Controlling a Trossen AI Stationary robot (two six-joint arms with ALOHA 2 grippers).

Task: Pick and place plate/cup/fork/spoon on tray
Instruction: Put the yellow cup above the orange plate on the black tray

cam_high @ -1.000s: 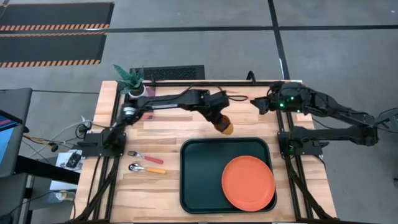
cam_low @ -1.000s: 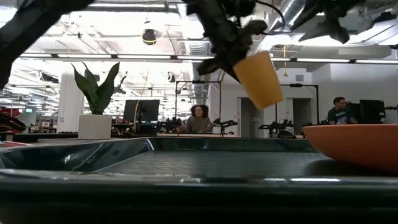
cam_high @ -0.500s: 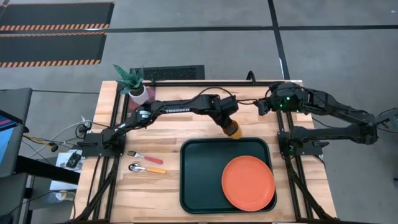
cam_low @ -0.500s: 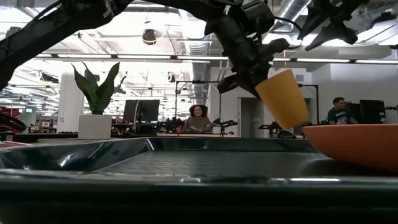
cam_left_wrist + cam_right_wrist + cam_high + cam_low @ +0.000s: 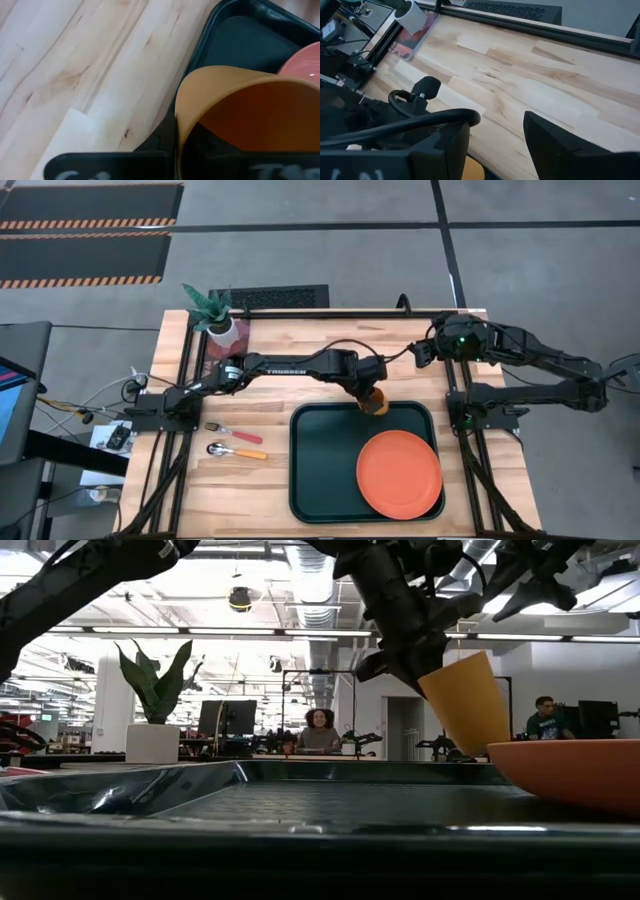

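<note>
I see the cup (image 5: 375,401) clamped in my left claw (image 5: 368,385), tilted, hanging just above the far rim of the tray (image 5: 320,470). In the low view the cup (image 5: 467,706) does not touch the tray floor; its base points down and toward the plate (image 5: 575,772). From the left wrist view the cup (image 5: 245,115) fills the space between the fingers, and a corner of the tray (image 5: 240,40) lies under it.

The plate (image 5: 399,474) sits inside the tray, in the near right part, touching the rim there. The fork (image 5: 232,431) and the spoon (image 5: 236,450) lie side by side on the worktop (image 5: 250,490), to the left of the tray, well apart from it.

My right claw (image 5: 418,350) waits above the far right part of the worktop; its fingers (image 5: 555,142) stand apart and hold nothing. A potted plant (image 5: 212,310) stands at the far left corner.
</note>
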